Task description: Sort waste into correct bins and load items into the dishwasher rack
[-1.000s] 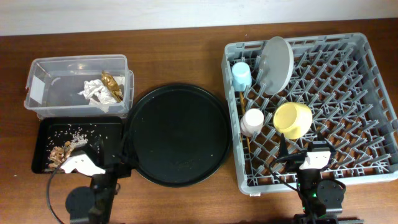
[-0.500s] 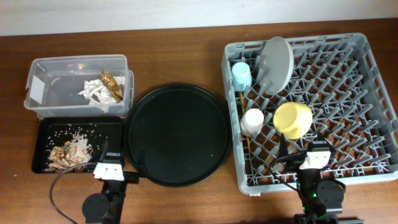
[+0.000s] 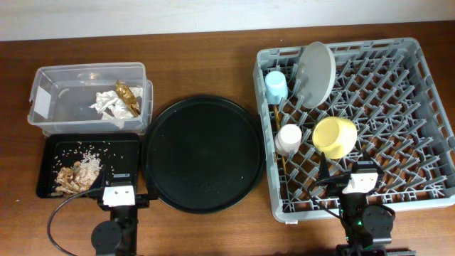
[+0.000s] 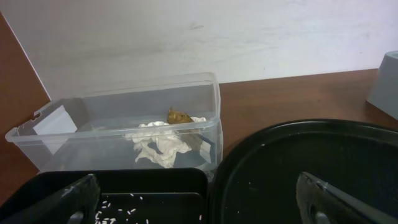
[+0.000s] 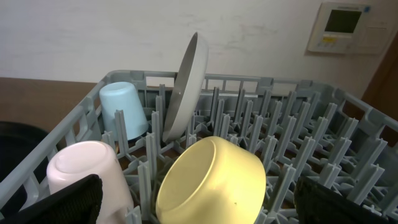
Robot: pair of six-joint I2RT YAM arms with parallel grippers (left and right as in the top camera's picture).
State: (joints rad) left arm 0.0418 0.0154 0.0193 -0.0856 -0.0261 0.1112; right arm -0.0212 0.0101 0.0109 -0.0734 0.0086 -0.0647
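A: Where has the waste gone?

B: The napkin (image 4: 163, 142) and the brown-gold wrapper (image 4: 178, 116) lie together in the clear tub (image 3: 85, 69). I take that to be the dry rubbish. The food scraps (image 3: 75, 174) and loose rice sit apart in the shallow black tray (image 3: 50, 146) just in front of it.

A: And the dishes?

B: All 5 are in the rack (image 3: 426, 142). The plate (image 5: 186, 81) stands on edge between pegs. The blue cup (image 5: 123, 109) and pink cup (image 5: 87, 171) are mouth-down, and the yellow bowl (image 5: 208, 180) is tipped on its side, likely so water drains off. The chopsticks (image 3: 284, 165) lie along the left column beside the cups.

A: What about the hands?

B: The left hand (image 4: 198, 186) hangs low at the near edge of the shallow tray, fingers spread wide with nothing between them. The right hand (image 5: 199, 193) sits at the rack's near side, also spread and empty.

A: Anything left?

B: The round black tray (image 3: 202, 153) on the surface shows only specks, so I judge the sorting done.
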